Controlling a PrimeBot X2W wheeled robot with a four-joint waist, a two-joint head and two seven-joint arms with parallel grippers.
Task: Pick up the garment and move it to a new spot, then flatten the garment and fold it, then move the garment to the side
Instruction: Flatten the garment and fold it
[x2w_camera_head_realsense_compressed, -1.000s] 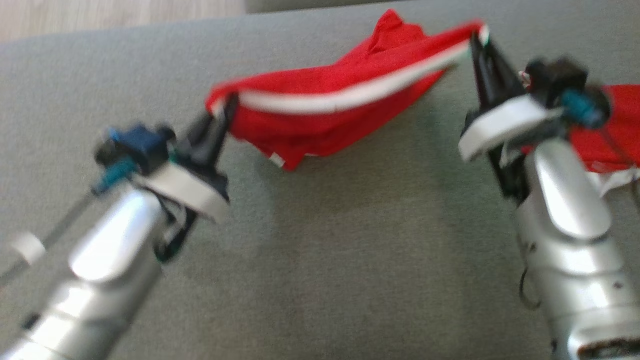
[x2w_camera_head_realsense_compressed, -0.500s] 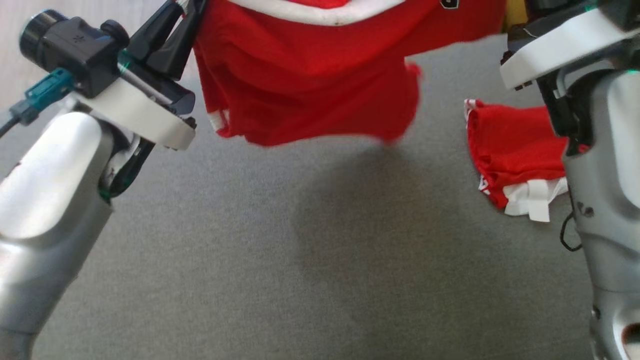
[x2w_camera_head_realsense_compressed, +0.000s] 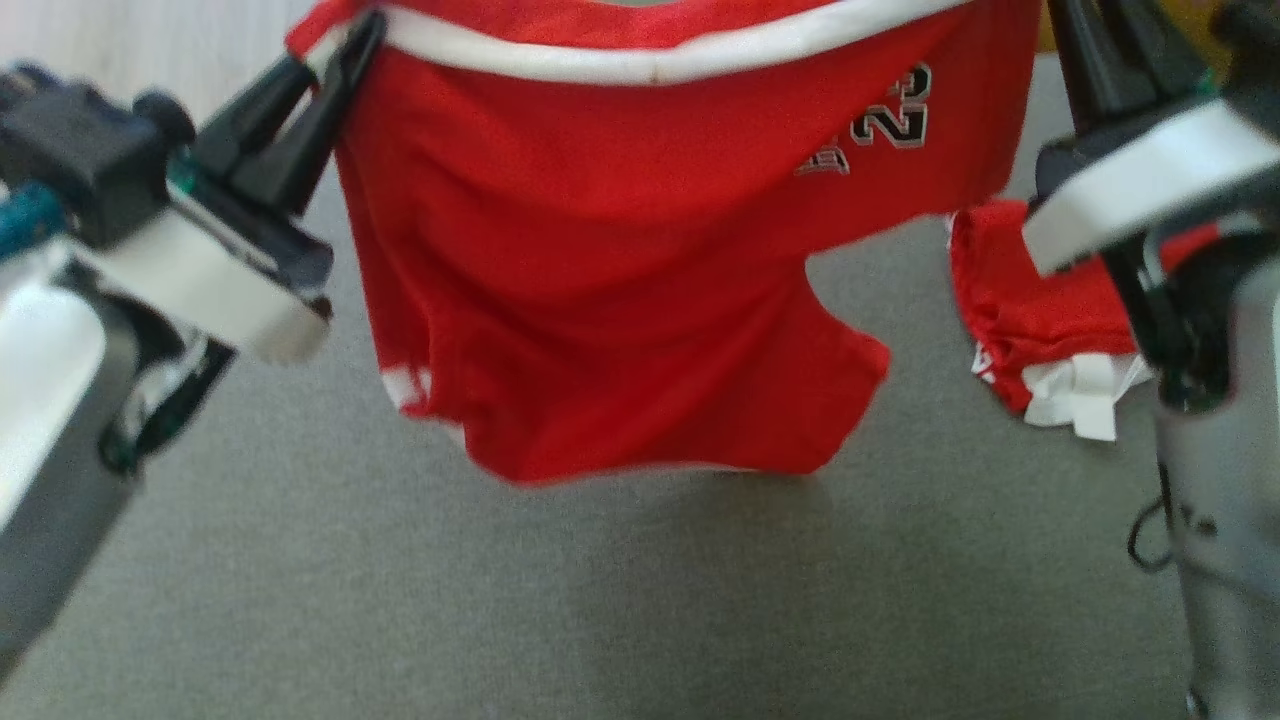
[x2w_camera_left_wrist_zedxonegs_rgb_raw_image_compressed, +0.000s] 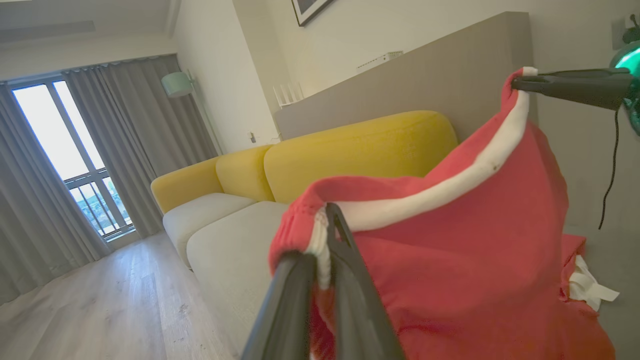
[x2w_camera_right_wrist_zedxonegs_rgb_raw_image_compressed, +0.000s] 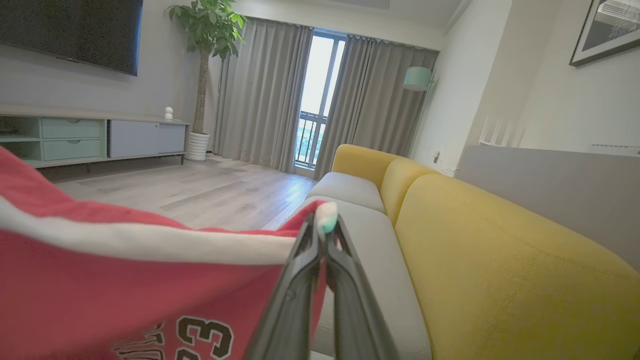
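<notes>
**A:** The garment (x2w_camera_head_realsense_compressed: 600, 280) is up in the air, strung between both arms and hanging clear above the grey surface (x2w_camera_head_realsense_compressed: 600, 600).

**B:** Bright red fabric, with a broad white band (x2w_camera_head_realsense_compressed: 640, 65) along the top edge that sags a little in the middle.

**A:** The left gripper (x2w_camera_left_wrist_zedxonegs_rgb_raw_image_compressed: 326, 220) has its fingers pressed together on one end of that band, and the cloth bunches around the tips.

**B:** And the right gripper (x2w_camera_right_wrist_zedxonegs_rgb_raw_image_compressed: 324, 227) pinches the other end. A sliver of white edge pokes out above its closed tips.

**A:** Look at the print: black numerals (x2w_camera_head_realsense_compressed: 890, 120) outlined in white, up near the right gripper's corner. From the right wrist they read 23.

**B:** The body hangs in soft vertical folds. The hem is uneven, dropping low below the left gripper with a bit of white trim (x2w_camera_head_realsense_compressed: 405, 385) and cutting up higher toward the right.

**A:** Its shadow spreads on the grey surface underneath.

**B:** Off to the right, a second red piece (x2w_camera_head_realsense_compressed: 1030, 300) with white trim lies folded on that surface, apart from the held garment.

**A:** And a yellow sofa (x2w_camera_right_wrist_zedxonegs_rgb_raw_image_compressed: 500, 250) sits behind it all.
</notes>
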